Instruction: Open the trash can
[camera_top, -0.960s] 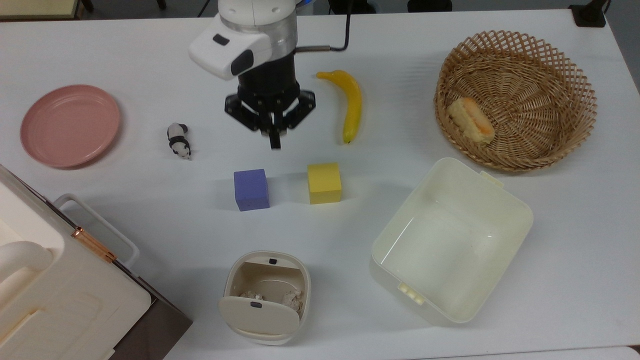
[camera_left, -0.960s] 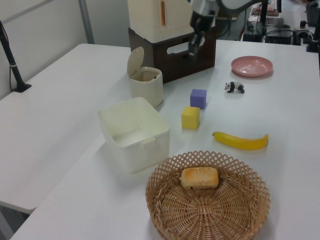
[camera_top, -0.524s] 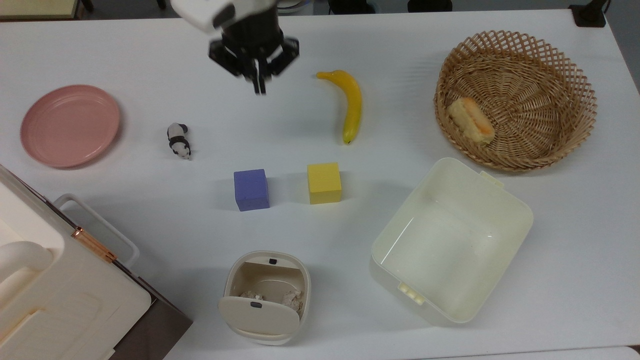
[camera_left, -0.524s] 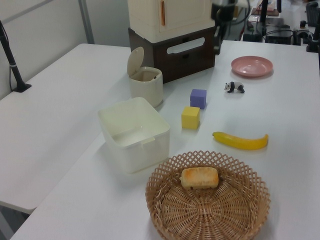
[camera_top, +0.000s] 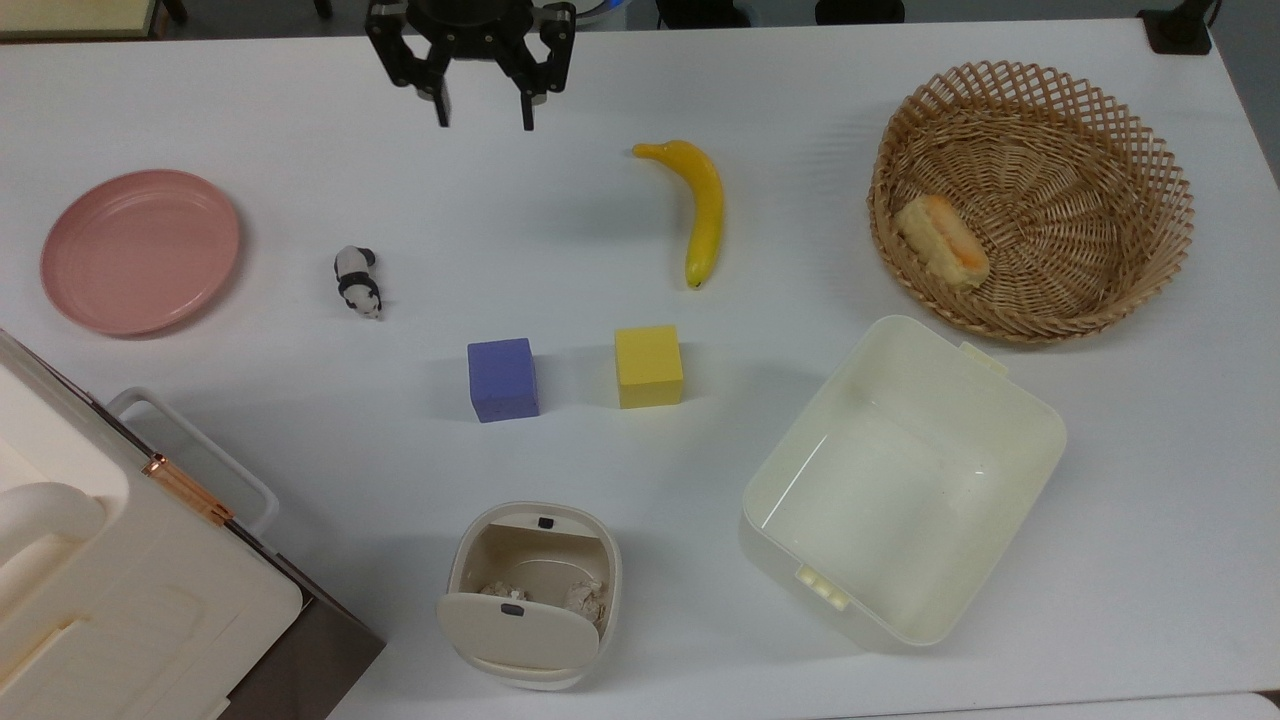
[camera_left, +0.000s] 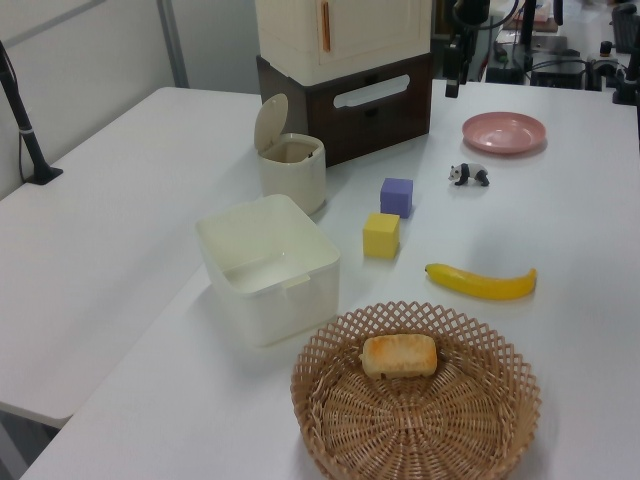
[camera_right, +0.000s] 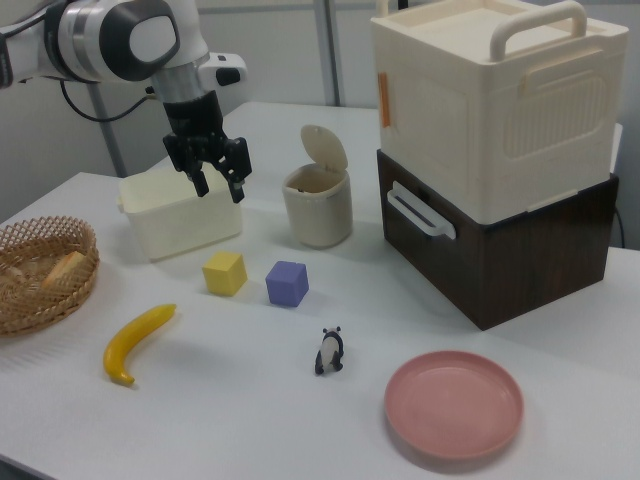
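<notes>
Small cream-white rounded-square trash can (camera_top: 530, 595) with flip lid already up near the top view's bottom edge, black two-finger gripper (camera_top: 483, 108) spread wide, empty, well apart, so only risk looks like knocking the lid shut.

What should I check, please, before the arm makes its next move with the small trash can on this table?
1. Lid of the trash can is up: ok. It stands raised in the left view and the right view, and crumpled paper shows inside.
2. Gripper is away from the can: ok. It is at the far table edge in the top view.
3. Fingers are open and hold nothing: ok.
4. Can stands upright on the table: ok.
5. Things nearby are undisturbed: ok. The purple cube and yellow cube stand apart from the can.
6. Lid is latched open and will not fall back: cannot tell.
</notes>
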